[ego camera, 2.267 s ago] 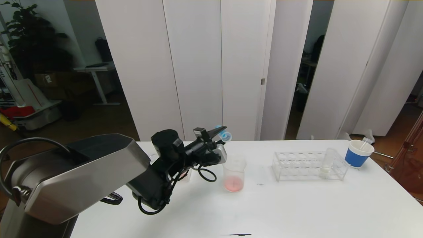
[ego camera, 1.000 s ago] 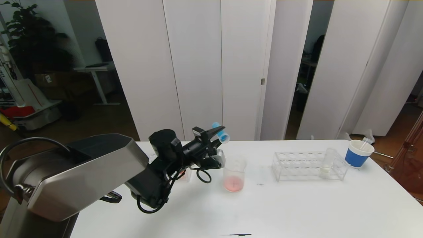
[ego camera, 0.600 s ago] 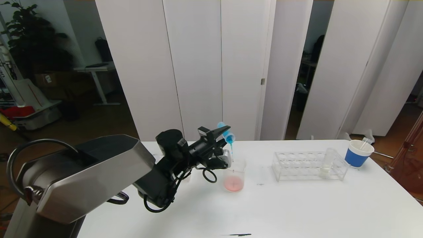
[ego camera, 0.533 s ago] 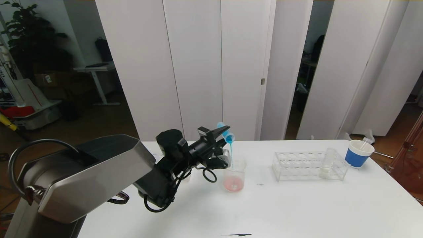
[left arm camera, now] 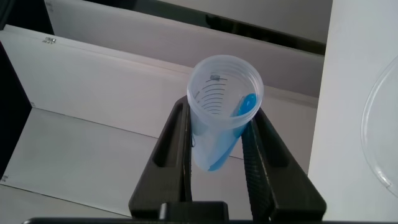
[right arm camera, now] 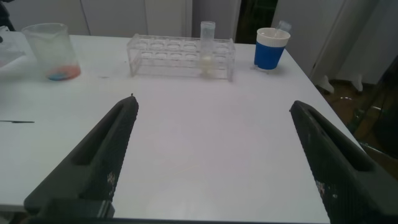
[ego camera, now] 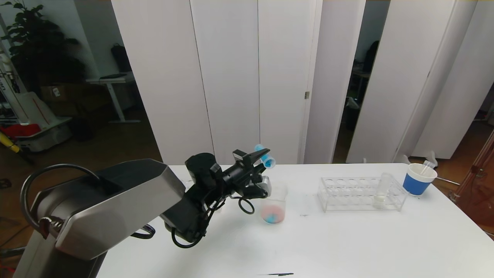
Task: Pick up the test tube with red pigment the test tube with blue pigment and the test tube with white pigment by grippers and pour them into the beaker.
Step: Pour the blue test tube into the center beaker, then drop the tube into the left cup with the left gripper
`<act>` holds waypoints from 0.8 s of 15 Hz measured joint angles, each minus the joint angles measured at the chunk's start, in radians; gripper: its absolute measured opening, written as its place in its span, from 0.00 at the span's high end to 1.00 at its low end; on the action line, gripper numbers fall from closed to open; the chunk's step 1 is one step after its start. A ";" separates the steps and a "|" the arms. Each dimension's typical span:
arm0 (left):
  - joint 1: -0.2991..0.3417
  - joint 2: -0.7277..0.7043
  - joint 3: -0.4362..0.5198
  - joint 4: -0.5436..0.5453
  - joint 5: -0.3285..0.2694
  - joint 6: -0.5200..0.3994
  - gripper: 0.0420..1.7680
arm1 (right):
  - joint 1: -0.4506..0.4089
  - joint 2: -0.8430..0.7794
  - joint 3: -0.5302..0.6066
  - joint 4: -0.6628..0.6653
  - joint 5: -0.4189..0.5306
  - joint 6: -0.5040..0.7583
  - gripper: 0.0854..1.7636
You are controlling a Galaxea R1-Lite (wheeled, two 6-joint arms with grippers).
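Observation:
My left gripper (ego camera: 263,157) is shut on the test tube with blue pigment (ego camera: 265,156), held tilted mouth-down above the beaker (ego camera: 274,204). In the left wrist view the tube (left arm camera: 221,118) sits between both fingers (left arm camera: 177,140), with a blue smear left inside it. The beaker holds pink and blue pigment at its bottom. The test tube with white pigment (ego camera: 382,191) stands upright in the clear rack (ego camera: 347,193), also seen as the tube (right arm camera: 207,50) in the right wrist view. My right gripper (right arm camera: 212,106) hangs open over bare table. The test tube with red pigment is out of view.
A blue paper cup (ego camera: 418,179) with a white rim stands at the far right corner behind the rack. A short dark mark (ego camera: 279,274) lies near the table's front edge. My left arm's bulk covers the table's left part.
Half a second ago a blue stream ran from the tube into the beaker. The stream has stopped, and blue pigment now lies on the pink in the beaker.

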 joint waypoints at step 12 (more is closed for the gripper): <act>-0.001 0.001 -0.005 -0.002 -0.001 0.025 0.70 | 0.000 0.000 0.000 0.000 0.000 0.000 0.01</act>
